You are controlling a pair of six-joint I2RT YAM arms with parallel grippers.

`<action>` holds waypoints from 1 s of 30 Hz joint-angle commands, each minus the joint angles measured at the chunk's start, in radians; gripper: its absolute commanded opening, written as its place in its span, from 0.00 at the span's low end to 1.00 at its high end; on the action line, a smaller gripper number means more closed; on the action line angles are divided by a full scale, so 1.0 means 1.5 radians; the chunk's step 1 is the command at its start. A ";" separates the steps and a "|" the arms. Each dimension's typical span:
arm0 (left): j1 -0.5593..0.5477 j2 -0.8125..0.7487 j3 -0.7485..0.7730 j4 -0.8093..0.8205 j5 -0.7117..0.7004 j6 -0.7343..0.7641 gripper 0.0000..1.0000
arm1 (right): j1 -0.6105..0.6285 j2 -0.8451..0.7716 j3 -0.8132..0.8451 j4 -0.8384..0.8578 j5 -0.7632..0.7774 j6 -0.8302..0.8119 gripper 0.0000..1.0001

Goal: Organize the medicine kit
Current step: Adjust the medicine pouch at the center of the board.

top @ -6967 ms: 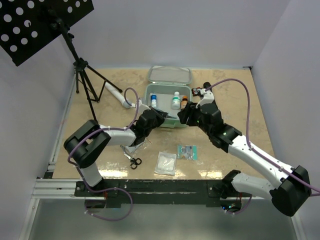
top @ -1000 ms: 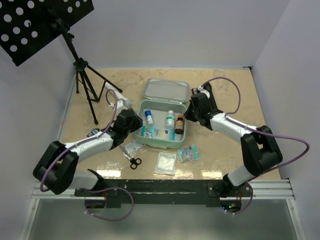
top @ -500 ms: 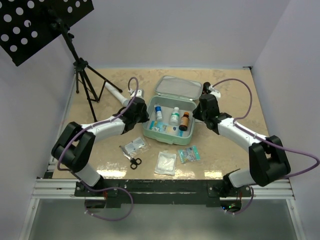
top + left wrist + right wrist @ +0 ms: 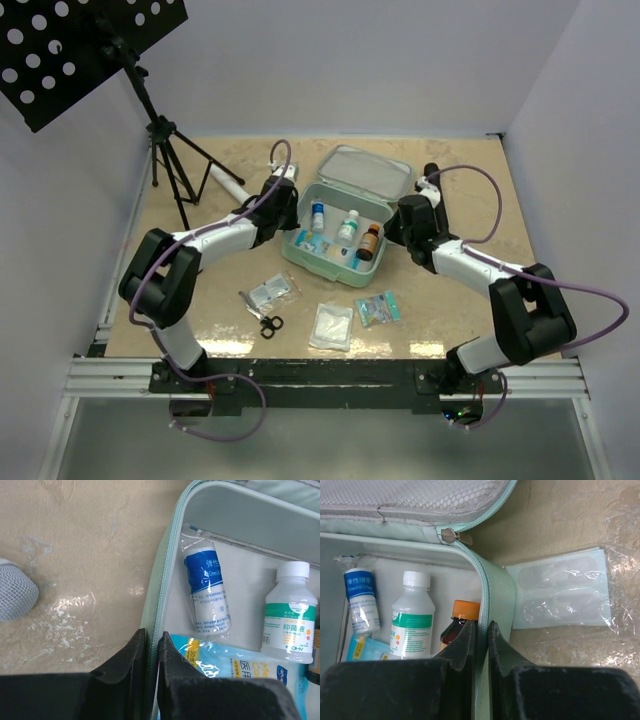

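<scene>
The mint-green medicine kit (image 4: 322, 264) lies open mid-table, turned askew, its lid (image 4: 366, 178) tipped back. Inside stand a white bottle (image 4: 348, 228), an orange-capped brown bottle (image 4: 465, 614), a blue-labelled roll (image 4: 207, 592) and a blue packet (image 4: 235, 667). My left gripper (image 4: 286, 204) is shut on the kit's left zip wall (image 4: 161, 580), one finger inside and one outside. At the opposite side my right gripper (image 4: 396, 228) is shut on the right wall (image 4: 498, 595) next to the brown bottle.
Black scissors (image 4: 270, 324), a small clear packet (image 4: 268, 292), a white gauze packet (image 4: 331, 325) and a teal packet (image 4: 378, 308) lie in front of the kit. Another clear packet (image 4: 560, 592) lies beside its right wall. A white cylinder (image 4: 228, 182) and a tripod stand (image 4: 170, 160) occupy the far left.
The left gripper has closed on the kit's left wall. Both arms have carried the kit farther back and to the right, and it has turned clockwise.
</scene>
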 commanded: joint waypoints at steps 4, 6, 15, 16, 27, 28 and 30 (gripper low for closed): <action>0.039 0.046 0.083 0.122 -0.106 -0.037 0.00 | 0.042 0.004 -0.028 0.049 -0.225 0.025 0.00; 0.052 0.060 0.095 0.127 -0.097 -0.027 0.00 | 0.044 0.005 -0.025 0.047 -0.230 0.020 0.00; 0.091 0.107 0.133 0.137 -0.049 -0.002 0.00 | 0.048 -0.002 -0.012 0.024 -0.245 -0.020 0.04; 0.094 0.111 0.139 0.138 -0.046 0.002 0.00 | 0.048 -0.003 -0.011 0.023 -0.246 -0.021 0.06; 0.134 0.154 0.203 0.133 -0.023 0.030 0.00 | 0.048 -0.027 0.031 -0.028 -0.219 -0.058 0.33; 0.137 0.156 0.208 0.133 -0.023 0.029 0.00 | 0.047 -0.032 0.037 -0.034 -0.213 -0.061 0.35; 0.143 0.155 0.215 0.131 -0.019 0.027 0.00 | 0.047 -0.042 0.046 -0.047 -0.201 -0.066 0.38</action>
